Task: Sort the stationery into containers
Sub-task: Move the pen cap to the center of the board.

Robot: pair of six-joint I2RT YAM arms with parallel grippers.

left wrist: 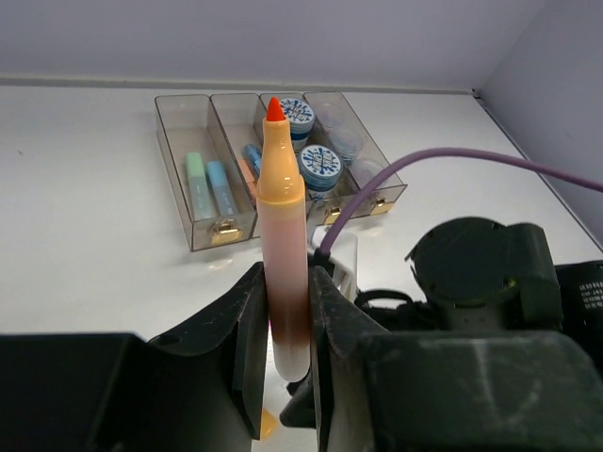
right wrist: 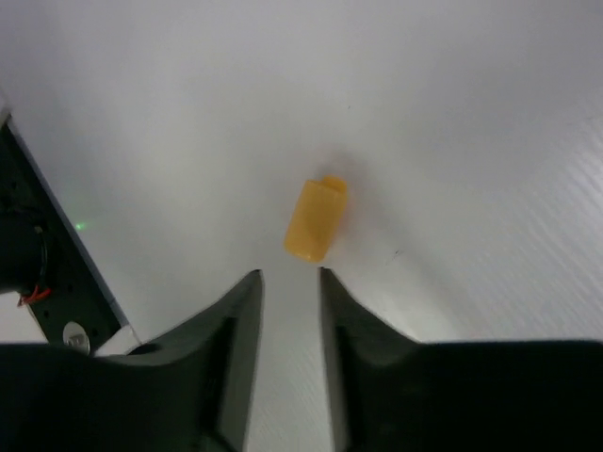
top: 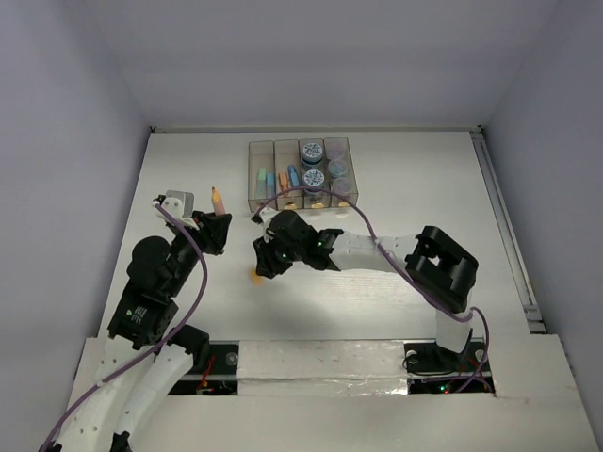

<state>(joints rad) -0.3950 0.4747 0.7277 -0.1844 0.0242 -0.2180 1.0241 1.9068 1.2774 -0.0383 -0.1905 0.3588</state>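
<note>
Pinching cylindrical orange marker (left wrist: 283, 245) | left fingers (left wrist: 247, 358) | orange marker cap

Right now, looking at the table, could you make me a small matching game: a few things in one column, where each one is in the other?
Things
1. orange marker
2. small orange marker cap
3. two blue-lidded jars
4. green stick

Places
A. leftmost bin
B. on the bare table, just ahead of the open right gripper
C. clamped in the left gripper
D. third bin from the left

Pairs: 1-C, 2-B, 3-D, 4-A
</note>
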